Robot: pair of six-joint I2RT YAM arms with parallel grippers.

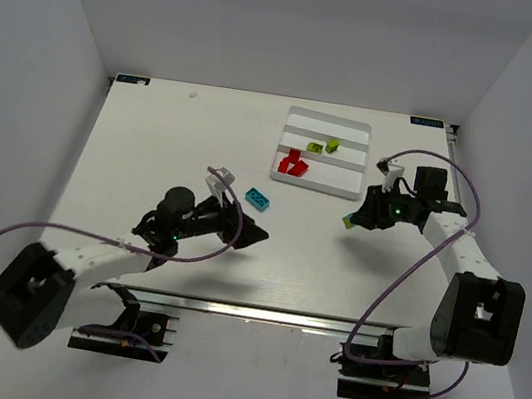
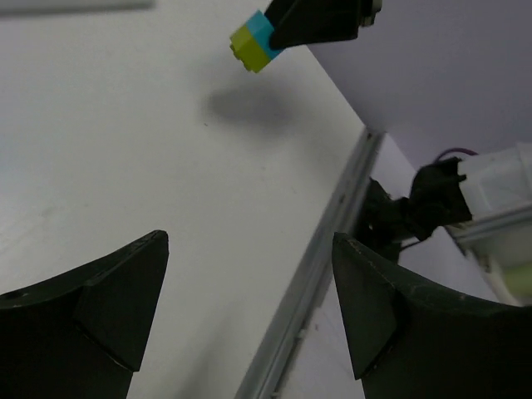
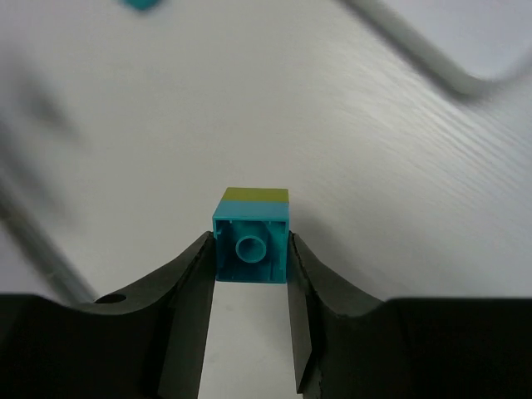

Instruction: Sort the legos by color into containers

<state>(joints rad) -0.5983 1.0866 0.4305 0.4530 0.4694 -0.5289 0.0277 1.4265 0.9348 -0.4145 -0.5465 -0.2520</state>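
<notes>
My right gripper (image 1: 354, 221) hangs above the table right of centre, shut on a small stack (image 3: 252, 237): a cyan-blue lego with a yellow-green lego stuck to its far side. In the left wrist view the same stack (image 2: 253, 43) shows at the top, held off the table. A lone cyan lego (image 1: 260, 198) lies on the table near the middle. The white tray (image 1: 334, 182) holds red legos (image 1: 294, 164) in its near compartment and two yellow-green legos (image 1: 332, 146) in the one behind. My left gripper (image 1: 251, 230) is open and empty just below the lone cyan lego.
The table's near edge with its metal rail (image 2: 307, 283) runs under my left fingers (image 2: 125, 299). White walls close the table in on the left, back and right. A small white scrap (image 1: 194, 94) lies at the far edge.
</notes>
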